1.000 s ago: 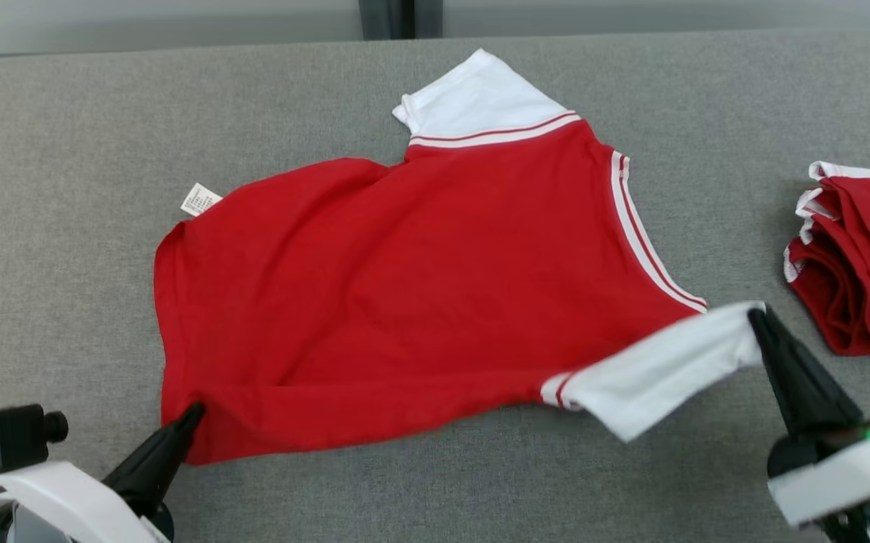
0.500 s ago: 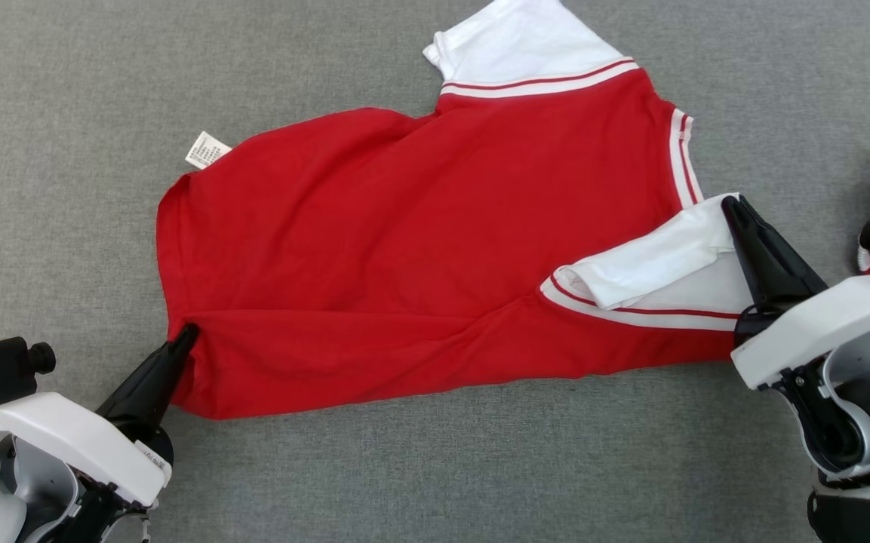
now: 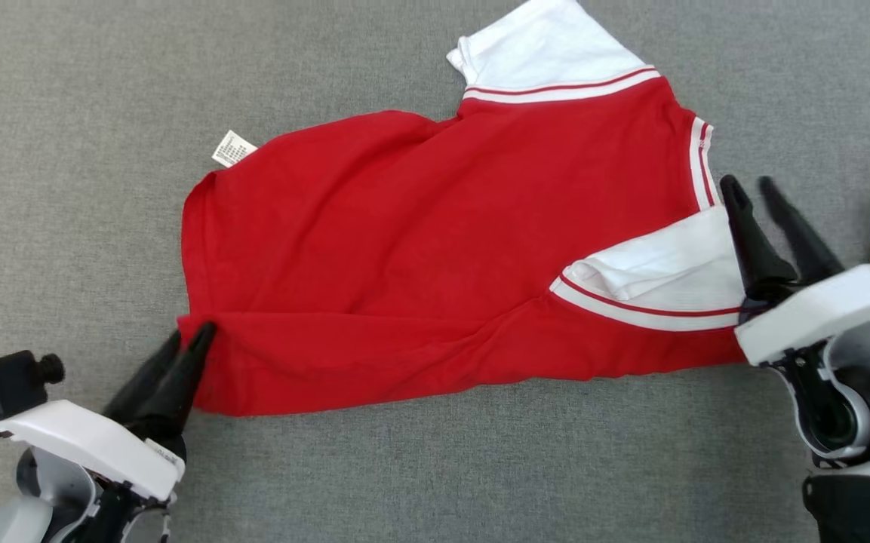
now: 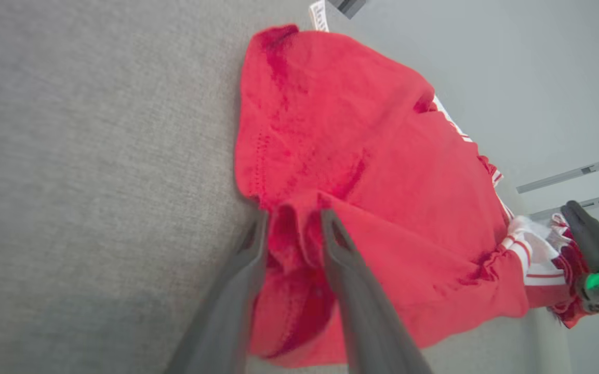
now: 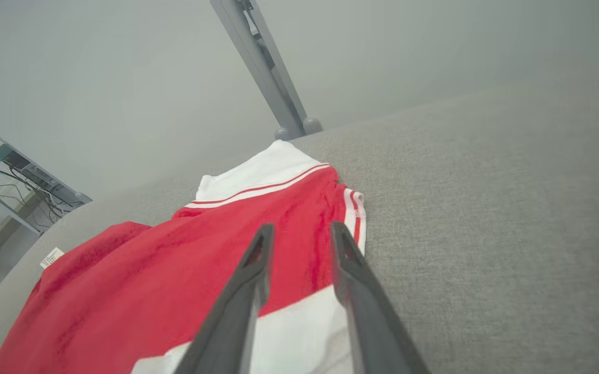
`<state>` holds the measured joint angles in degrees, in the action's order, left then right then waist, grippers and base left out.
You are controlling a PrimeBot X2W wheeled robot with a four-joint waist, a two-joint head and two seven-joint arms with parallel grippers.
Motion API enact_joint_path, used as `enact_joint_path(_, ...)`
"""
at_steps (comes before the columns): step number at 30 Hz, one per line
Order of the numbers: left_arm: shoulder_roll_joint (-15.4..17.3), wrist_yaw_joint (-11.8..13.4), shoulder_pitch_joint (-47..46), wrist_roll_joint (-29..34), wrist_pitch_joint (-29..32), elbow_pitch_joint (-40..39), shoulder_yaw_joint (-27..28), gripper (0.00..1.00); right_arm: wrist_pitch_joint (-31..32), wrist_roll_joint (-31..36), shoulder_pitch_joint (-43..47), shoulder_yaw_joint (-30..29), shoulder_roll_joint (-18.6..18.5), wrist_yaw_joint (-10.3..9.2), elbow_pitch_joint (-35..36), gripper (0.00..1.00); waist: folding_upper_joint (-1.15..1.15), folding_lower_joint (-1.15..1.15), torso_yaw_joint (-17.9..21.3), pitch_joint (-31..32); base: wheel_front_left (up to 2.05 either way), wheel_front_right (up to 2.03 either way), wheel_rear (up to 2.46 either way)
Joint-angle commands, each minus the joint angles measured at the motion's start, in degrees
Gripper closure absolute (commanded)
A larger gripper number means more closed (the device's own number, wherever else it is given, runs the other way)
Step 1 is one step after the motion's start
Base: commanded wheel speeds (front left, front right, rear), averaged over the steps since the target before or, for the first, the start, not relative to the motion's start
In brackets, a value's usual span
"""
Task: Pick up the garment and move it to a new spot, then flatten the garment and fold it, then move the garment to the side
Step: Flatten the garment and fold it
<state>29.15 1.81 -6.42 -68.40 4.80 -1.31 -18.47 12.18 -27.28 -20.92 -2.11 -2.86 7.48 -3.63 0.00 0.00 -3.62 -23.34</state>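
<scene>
Gripper, left point(image 3: 193, 335): lower left, at the near hem corner; fingers parted, a ridge of red cloth lying loose between them, seemingly not pinched.
Gripper, right point(image 3: 748, 182): lower right; fingers apart, empty, poised over the outer edge of the near sleeve point(image 3: 668, 271).
Near sleeve: white, doubled back onto the red body.
Shirt point(image 3: 435, 249): mid-table point(image 3: 65, 113), spread but rumpled; near edge creased in a long fold; lettering not visible.
Tag point(image 3: 232, 148): small, white, at the far left corner.
Far sleeve point(image 3: 548, 49): white, lying flat, pointing away.
Step in hand: folding, judged; near side and sleeve just laid over the body.
Handling: take hem corner and sleeve cuff low; lay both inward over the body and release, keeping the fold; avoid lifting the far side.
</scene>
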Motion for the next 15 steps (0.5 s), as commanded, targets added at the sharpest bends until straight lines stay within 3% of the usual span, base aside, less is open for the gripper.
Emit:
enact_joint_path(1,-0.3,0.2,-1.3,0.5,-1.4,0.1,0.9,0.0,-1.2,0.0,1.1,-0.8,-0.4,0.03,0.6,0.0,0.0,0.0,0.1,0.7,0.0,0.0,0.0)
enact_joint_path(8,-2.3,4.0,-1.9,6.2,-12.3,-1.4,4.9,0.0,-13.2,4.5,5.1,-3.9,-0.2,0.03,6.4,0.0,0.0,0.0,0.6,3.4,0.0,0.0,0.0)
enact_joint_path(15,-4.2,9.2,-3.8,16.2,-19.0,-4.7,7.0,0.0,-22.0,14.6,8.8,-1.3,-0.5,0.03,9.8,0.0,0.0,0.0,1.2,6.0,0.0,0.0,0.0)
